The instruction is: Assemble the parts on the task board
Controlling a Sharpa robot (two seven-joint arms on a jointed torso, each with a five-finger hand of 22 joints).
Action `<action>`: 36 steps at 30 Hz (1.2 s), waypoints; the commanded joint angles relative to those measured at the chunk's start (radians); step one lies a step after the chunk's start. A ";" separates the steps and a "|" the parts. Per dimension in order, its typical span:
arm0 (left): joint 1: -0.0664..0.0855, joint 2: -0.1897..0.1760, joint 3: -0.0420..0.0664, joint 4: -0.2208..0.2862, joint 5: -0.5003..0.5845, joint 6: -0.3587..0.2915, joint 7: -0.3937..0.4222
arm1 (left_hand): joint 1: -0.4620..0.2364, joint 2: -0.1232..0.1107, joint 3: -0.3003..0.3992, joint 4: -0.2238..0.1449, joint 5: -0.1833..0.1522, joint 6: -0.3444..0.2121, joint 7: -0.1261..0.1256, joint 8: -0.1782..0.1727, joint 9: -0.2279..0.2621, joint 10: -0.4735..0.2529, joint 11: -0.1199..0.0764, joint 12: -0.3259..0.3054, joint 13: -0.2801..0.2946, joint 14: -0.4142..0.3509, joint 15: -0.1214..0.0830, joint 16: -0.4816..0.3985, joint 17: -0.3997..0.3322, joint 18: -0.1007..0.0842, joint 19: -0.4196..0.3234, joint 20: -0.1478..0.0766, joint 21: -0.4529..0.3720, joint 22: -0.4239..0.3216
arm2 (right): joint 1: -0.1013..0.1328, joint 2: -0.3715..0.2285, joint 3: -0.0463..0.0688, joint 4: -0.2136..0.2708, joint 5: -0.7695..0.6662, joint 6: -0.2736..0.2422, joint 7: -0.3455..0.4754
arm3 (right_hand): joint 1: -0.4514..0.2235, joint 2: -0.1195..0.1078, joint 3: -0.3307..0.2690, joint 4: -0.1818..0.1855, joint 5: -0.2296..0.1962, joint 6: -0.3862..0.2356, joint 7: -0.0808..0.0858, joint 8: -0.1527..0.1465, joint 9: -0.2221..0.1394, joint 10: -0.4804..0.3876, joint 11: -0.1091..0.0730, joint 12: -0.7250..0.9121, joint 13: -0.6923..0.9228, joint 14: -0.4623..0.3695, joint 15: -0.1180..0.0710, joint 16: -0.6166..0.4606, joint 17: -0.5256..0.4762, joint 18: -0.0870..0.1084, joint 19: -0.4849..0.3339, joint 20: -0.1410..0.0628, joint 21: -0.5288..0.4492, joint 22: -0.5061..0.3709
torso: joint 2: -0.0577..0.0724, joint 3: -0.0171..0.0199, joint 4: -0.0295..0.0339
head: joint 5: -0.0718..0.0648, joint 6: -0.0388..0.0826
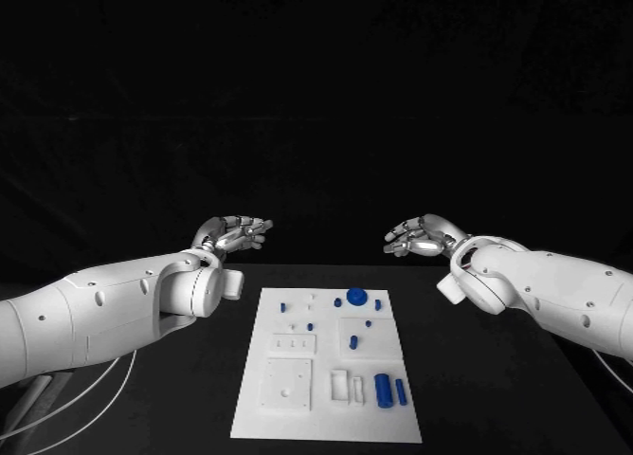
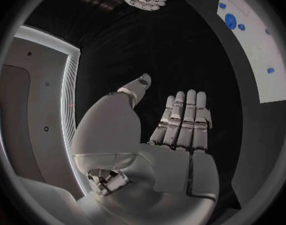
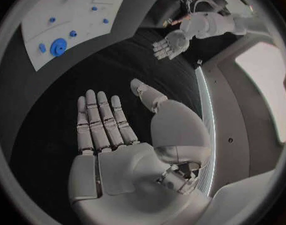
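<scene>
While the task board (image 1: 331, 365) lies flat in the middle of the black table (image 1: 508, 398), we keep both hands raised beyond its far edge, holding nothing. On the board, the parts are small blue pieces: a round, knob-like disc (image 1: 356, 296) near the far edge, tiny studs (image 1: 310, 326) dotted around the middle, and two cylinders lying on their sides close to the near right corner. We judge them to be rigid moulded plastic, light and smooth, so they may slip or roll if we squeeze them carelessly. The cylinders seem best taken across their sides with a light pinch; the disc by its rim. The board itself looks like a stiff white plate, matt, with shallow rectangular recesses and raised white blocks; it should stay put while we work on it.

Beyond the board's far left corner our left hand (image 1: 235, 232) hovers, its fingers (image 2: 183, 117) straight and lying side by side, thumb apart, palm bare. Beyond the far right corner our right hand (image 1: 422, 234) mirrors it, fingers (image 3: 100, 120) extended together, thumb out, gripping nothing. Both are silver, jointed metal on glossy white arms.
</scene>
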 commanded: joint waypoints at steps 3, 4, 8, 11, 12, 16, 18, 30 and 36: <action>0.002 -0.025 0.001 0.040 -0.038 0.068 -0.028 | 0.013 0.044 -0.022 -0.065 0.001 0.045 0.028 -0.005 -0.021 0.069 0.014 0.016 0.001 0.094 -0.005 0.028 -0.001 0.026 0.053 -0.006 0.018 0.017 | -0.008 0.045 0.002 -0.027 -0.422 -0.017 0.005 | 0.095 -0.035 0.108 -0.009 -0.071 0.091 -0.003 0.030 0.007 0.111 -0.051 0.031 0.005 0.370 -0.149 0.196 0.126 0.121 0.392 -0.039 0.152 0.018 | 0.007 0.0009 0.0015 | 0.007 0.003; 0.002 -0.030 0.001 0.049 -0.042 0.070 -0.026 | 0.020 0.049 -0.022 -0.080 0.007 0.050 0.031 -0.008 -0.025 0.085 0.017 0.019 0.002 0.123 -0.008 0.040 0.003 0.031 0.069 -0.009 0.025 0.019 | -0.012 0.054 0.002 -0.034 -0.443 -0.023 0.006 | 0.096 -0.038 0.108 -0.010 -0.071 0.097 -0.003 0.031 0.007 0.117 -0.058 0.032 0.005 0.403 -0.155 0.216 0.141 0.121 0.430 -0.051 0.172 0.025 | 0.010 0.0015 0.0016 | 0.008 0.004; 0.003 -0.044 0.002 0.078 -0.053 0.086 -0.022 | 0.008 0.073 -0.027 -0.117 0.004 0.083 0.023 -0.007 -0.035 0.121 0.004 0.024 0.000 0.147 -0.016 0.038 -0.002 0.032 0.087 -0.016 0.030 0.018 | -0.028 0.077 0.006 -0.048 -0.511 -0.053 -0.017 | 0.108 -0.050 0.085 -0.026 -0.068 0.130 -0.004 0.032 0.003 0.148 -0.086 0.033 0.004 0.565 -0.187 0.411 0.264 0.121 0.649 -0.154 0.334 0.055 | 0.027 0.0037 0.0061 | 0.006 0.011; 0.005 -0.060 0.003 0.105 -0.065 0.096 -0.015 | -0.002 0.078 -0.028 -0.134 0.004 0.093 0.020 -0.010 -0.041 0.127 0.004 0.020 -0.005 0.147 -0.015 0.030 -0.007 0.030 0.087 -0.016 0.028 0.018 | -0.033 0.093 0.011 -0.050 -0.576 -0.072 -0.043 | 0.099 -0.047 0.106 -0.025 -0.063 0.151 -0.002 0.014 -0.010 0.165 -0.087 0.016 -0.006 0.536 -0.190 0.584 0.383 0.121 0.683 -0.198 0.475 0.051 | 0.039 0.0024 0.0114 | 0.004 0.015; 0.006 -0.066 0.005 0.116 -0.066 0.101 -0.013 | -0.004 0.078 -0.028 -0.139 0.004 0.095 0.020 -0.011 -0.043 0.128 0.004 0.018 -0.006 0.148 -0.015 0.029 -0.008 0.030 0.087 -0.016 0.027 0.018 | -0.036 0.099 0.012 -0.052 -0.607 -0.079 -0.051 | 0.100 -0.047 0.117 -0.029 -0.063 0.154 -0.003 0.008 -0.013 0.168 -0.088 0.009 -0.008 0.527 -0.189 0.619 0.403 0.121 0.679 -0.206 0.517 0.051 | 0.043 0.0024 0.0121 | 0.002 0.016; 0.011 -0.081 0.009 0.153 -0.070 0.114 -0.010 | -0.010 0.077 -0.028 -0.148 0.004 0.097 0.019 -0.013 -0.047 0.130 0.003 0.016 -0.008 0.152 -0.015 0.028 -0.008 0.030 0.089 -0.016 0.027 0.018 | -0.041 0.119 0.015 -0.071 -0.677 -0.085 -0.072 | 0.098 -0.053 0.124 -0.030 -0.061 0.159 -0.005 0.003 -0.016 0.173 -0.089 -0.001 -0.010 0.534 -0.190 0.673 0.420 0.121 0.693 -0.214 0.579 0.052 | 0.061 -0.0027 0.0178 | -0.005 0.020; 0.016 -0.090 0.011 0.176 -0.072 0.115 -0.010 | -0.013 0.078 -0.028 -0.151 0.004 0.098 0.019 -0.014 -0.049 0.132 0.003 0.015 -0.009 0.153 -0.016 0.027 -0.009 0.030 0.089 -0.017 0.026 0.018 | -0.045 0.133 0.016 -0.088 -0.710 -0.084 -0.078 | 0.100 -0.054 0.128 -0.031 -0.062 0.160 -0.005 0.001 -0.016 0.173 -0.088 -0.005 -0.010 0.534 -0.189 0.688 0.420 0.121 0.698 -0.215 0.593 0.051 | 0.072 -0.0035 0.0211 | -0.006 0.025; 0.030 -0.113 0.038 0.246 -0.093 0.118 -0.014 | -0.033 0.084 -0.023 -0.173 0.004 0.110 0.016 -0.017 -0.057 0.145 0.000 0.011 -0.014 0.164 -0.019 0.024 -0.011 0.030 0.096 -0.019 0.026 0.019 | -0.054 0.196 0.030 -0.168 -0.789 -0.107 -0.076 | 0.111 -0.060 0.142 -0.032 -0.055 0.152 -0.004 -0.008 -0.019 0.158 -0.082 -0.026 -0.014 0.530 -0.183 0.726 0.415 0.121 0.708 -0.225 0.616 0.047 | 0.131 -0.0192 0.0499 | -0.014 0.047; 0.039 -0.117 0.042 0.253 -0.093 0.114 -0.014 | -0.039 0.084 -0.021 -0.179 0.004 0.112 0.015 -0.018 -0.060 0.146 0.000 0.009 -0.016 0.162 -0.018 0.020 -0.013 0.029 0.096 -0.019 0.025 0.018 | -0.054 0.218 0.034 -0.190 -0.827 -0.107 -0.080 | 0.111 -0.068 0.140 -0.034 -0.045 0.150 -0.006 -0.011 -0.020 0.153 -0.079 -0.034 -0.014 0.526 -0.181 0.740 0.411 0.121 0.711 -0.227 0.621 0.045 | 0.159 -0.0270 0.0596 | -0.025 0.058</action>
